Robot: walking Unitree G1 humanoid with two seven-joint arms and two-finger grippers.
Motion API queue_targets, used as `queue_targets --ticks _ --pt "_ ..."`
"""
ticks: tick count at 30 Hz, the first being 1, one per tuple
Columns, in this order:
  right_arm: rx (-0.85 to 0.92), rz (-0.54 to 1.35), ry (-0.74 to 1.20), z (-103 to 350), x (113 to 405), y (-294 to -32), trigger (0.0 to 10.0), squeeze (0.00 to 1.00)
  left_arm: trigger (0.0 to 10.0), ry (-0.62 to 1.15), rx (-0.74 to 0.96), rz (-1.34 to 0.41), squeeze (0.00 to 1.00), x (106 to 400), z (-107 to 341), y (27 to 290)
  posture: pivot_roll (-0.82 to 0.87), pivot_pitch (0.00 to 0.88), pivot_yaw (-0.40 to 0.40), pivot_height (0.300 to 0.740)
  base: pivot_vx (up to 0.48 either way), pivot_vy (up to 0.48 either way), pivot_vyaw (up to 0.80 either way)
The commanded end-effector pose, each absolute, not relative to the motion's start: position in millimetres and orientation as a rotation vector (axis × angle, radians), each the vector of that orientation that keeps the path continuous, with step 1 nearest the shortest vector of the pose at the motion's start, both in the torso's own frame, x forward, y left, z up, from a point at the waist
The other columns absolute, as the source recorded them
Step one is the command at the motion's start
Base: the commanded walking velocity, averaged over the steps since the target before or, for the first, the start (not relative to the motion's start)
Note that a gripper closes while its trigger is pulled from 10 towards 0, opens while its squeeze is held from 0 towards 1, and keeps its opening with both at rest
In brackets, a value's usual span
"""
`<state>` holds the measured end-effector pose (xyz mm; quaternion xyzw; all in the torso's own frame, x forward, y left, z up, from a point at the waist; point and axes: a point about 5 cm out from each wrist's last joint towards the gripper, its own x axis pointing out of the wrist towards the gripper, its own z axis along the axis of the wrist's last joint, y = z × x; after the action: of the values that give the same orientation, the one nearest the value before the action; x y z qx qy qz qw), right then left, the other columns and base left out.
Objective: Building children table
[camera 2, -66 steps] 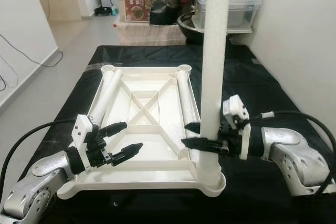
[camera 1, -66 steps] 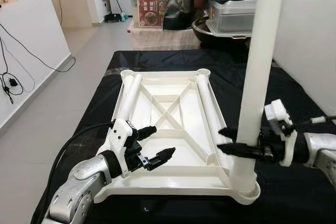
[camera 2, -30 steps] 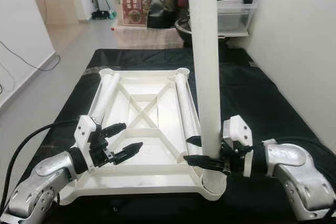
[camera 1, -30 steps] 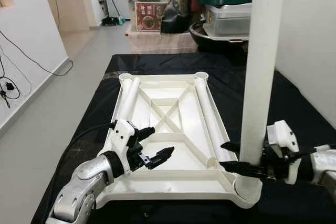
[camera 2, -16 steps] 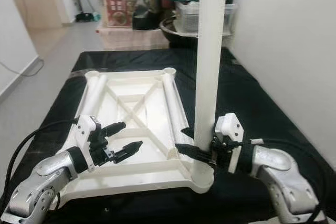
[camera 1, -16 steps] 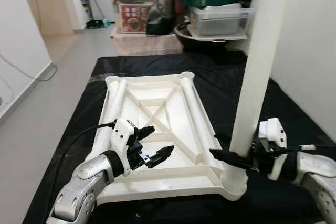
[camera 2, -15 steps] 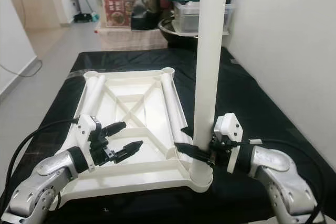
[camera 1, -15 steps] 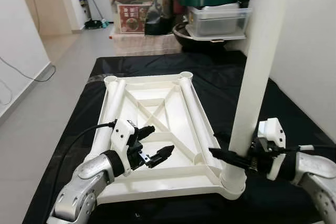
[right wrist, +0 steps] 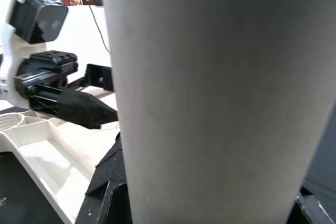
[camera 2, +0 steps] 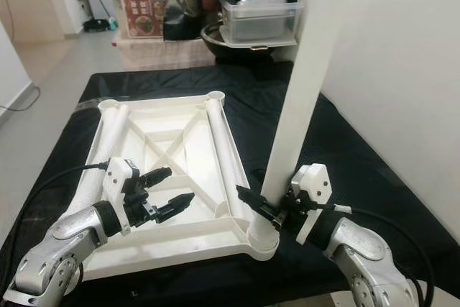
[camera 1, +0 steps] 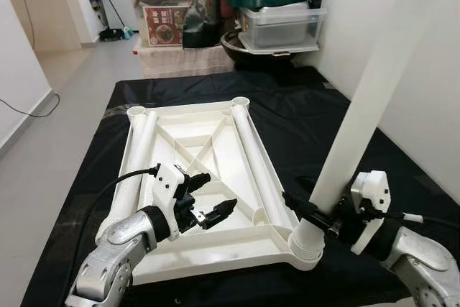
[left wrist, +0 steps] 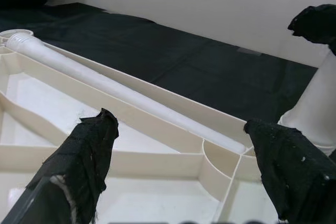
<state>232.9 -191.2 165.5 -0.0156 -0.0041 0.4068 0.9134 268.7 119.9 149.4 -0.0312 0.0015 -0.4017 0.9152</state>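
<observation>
The white plastic children's table top [camera 1: 208, 177] lies upside down on a black cloth-covered surface [camera 1: 323, 127], its ribbed underside facing up. A long white plastic tube leg [camera 1: 359, 127] stands in the table top's near right corner socket [camera 1: 305, 246], leaning away from vertical toward the robot's right.

The right gripper [camera 1: 310, 213] is clamped low on this leg, just above the socket, with one black finger [camera 2: 251, 199] passing along the leg's near-left side. In the right wrist view the leg [right wrist: 220, 98] sits directly between the fingers; the far finger is hidden behind it, so full contact on that side cannot be confirmed.

The left gripper [camera 1: 208, 198] hovers over the near left part of the table top, its fingers spread apart and holding nothing. The left wrist view shows both black fingertips [left wrist: 89, 145] wide of each other above the ribbed compartments.

Two further white tube legs lie flat in the table top: one [camera 1: 255, 156] ahead and to the right of the left gripper, the other [camera 1: 136, 156] along the left rail. Beyond both grippers, past the cloth, stand stacked plastic storage boxes [camera 1: 277, 19] with a green lid.
</observation>
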Motion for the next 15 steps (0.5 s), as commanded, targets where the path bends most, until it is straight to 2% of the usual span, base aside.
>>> queue_targets --ticks 1,8,9,10,12,13,15 --pt "0.007 0.894 0.142 141.5 229.5 -185.3 0.0 0.0 10.0 -0.01 -0.053 -0.811 0.0 270.9 150.7 122.0 -0.15 0.0 0.026 0.74 0.0 0.0 0.0" --pt "-0.033 0.855 0.168 142.5 239.2 -190.2 0.0 0.0 10.0 -0.018 -0.045 -0.788 0.0 272.9 152.1 124.3 -0.14 0.0 0.008 0.74 0.0 0.0 0.0" --pt "-0.03 0.477 0.235 132.0 268.0 -205.9 0.0 0.0 10.0 -0.033 -0.044 -0.746 0.0 274.3 154.8 127.6 -0.14 0.0 0.001 0.74 0.0 0.0 0.0" --pt "-0.029 0.378 0.256 128.9 274.3 -209.9 0.0 0.0 10.0 -0.036 -0.044 -0.736 0.0 274.7 155.4 128.4 -0.14 0.0 0.001 0.74 0.0 0.0 0.0" --pt "-0.029 0.329 0.267 127.4 277.2 -211.7 0.0 0.0 10.0 -0.038 -0.043 -0.731 0.0 274.9 155.7 128.7 -0.14 0.0 0.001 0.74 0.0 0.0 0.0" --pt "-0.033 0.158 0.221 129.2 281.4 -218.6 0.0 0.0 10.0 -0.054 -0.045 -0.702 0.0 276.8 158.6 129.8 -0.13 0.0 -0.003 0.74 0.0 0.0 0.0" --pt "0.024 -0.043 0.2 127.6 284.1 -225.5 0.0 0.0 10.0 -0.064 -0.036 -0.654 0.0 280.7 160.3 133.7 -0.13 0.0 0.0 0.74 0.0 0.0 0.0"
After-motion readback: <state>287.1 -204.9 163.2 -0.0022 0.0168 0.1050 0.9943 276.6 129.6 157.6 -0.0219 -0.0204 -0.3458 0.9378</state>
